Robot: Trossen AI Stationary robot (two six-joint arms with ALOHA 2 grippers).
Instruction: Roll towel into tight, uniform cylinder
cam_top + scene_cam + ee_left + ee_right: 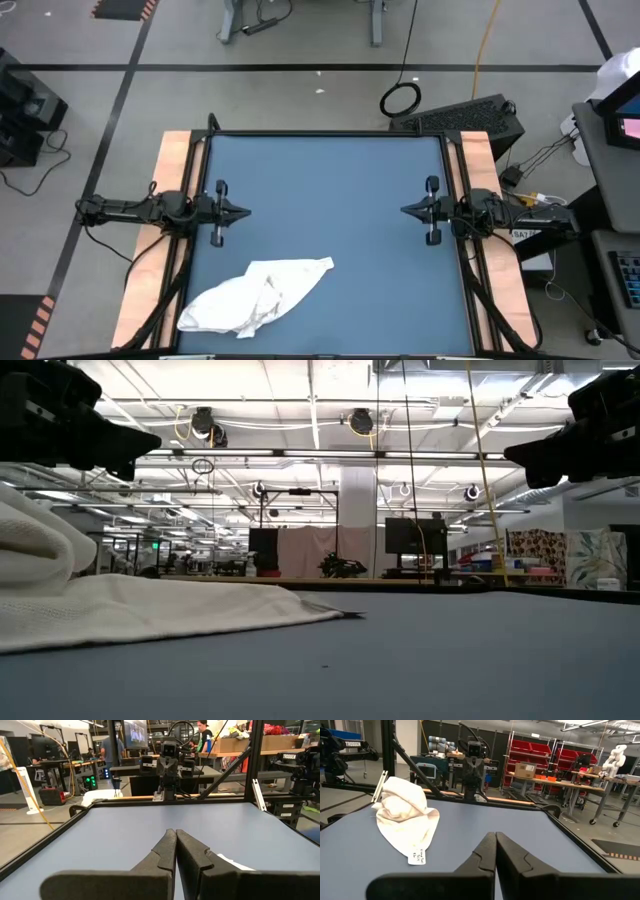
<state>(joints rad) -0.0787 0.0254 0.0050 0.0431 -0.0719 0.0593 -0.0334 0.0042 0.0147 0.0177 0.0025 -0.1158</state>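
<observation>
The towel [258,297] lies crumpled at the blue table's [330,230] near-left corner, while the left gripper [243,211] and right gripper [405,210] hover clenched and empty; flattening it squarely should precede any tight, even rolling.

One towel [258,297], two arms, one table [330,200].

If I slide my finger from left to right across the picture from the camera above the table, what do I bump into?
Left gripper → crumpled white towel near the table's front edge → right gripper. The blue table lies under all of them.
</observation>
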